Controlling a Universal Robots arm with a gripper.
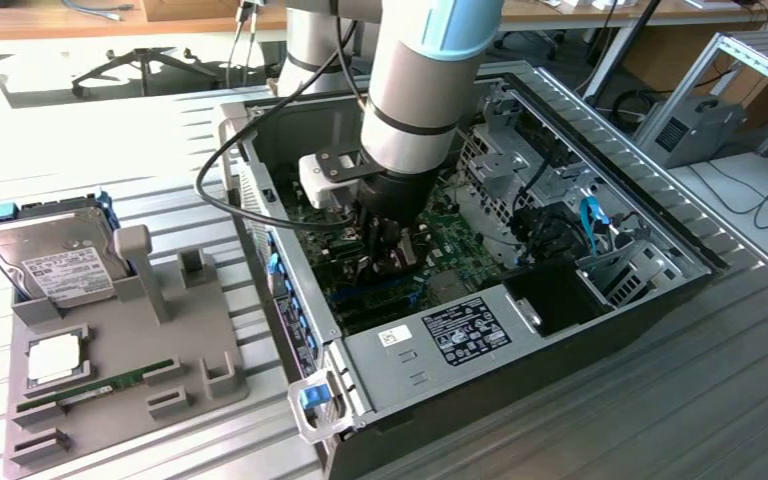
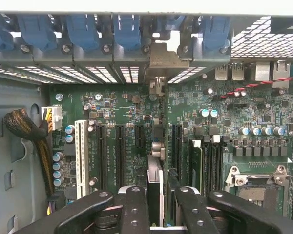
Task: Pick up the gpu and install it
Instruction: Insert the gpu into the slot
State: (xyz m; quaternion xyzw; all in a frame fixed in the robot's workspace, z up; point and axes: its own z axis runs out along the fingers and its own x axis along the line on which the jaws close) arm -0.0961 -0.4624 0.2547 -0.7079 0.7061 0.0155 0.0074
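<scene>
The gpu shows edge-on in the wrist view, as a thin card standing upright over the motherboard's expansion slots. Its silver end bracket sits against the slot openings in the case's rear wall. My gripper is shut on the card, one black finger on each face. In the exterior view my gripper reaches straight down into the open computer case, low over the green motherboard. The card itself is hidden there behind the fingers.
A white expansion slot and black slots flank the card, with blue bracket clips above. A cable bundle lies by the case wall. Outside, a grey tray holds a hard drive and a RAM stick.
</scene>
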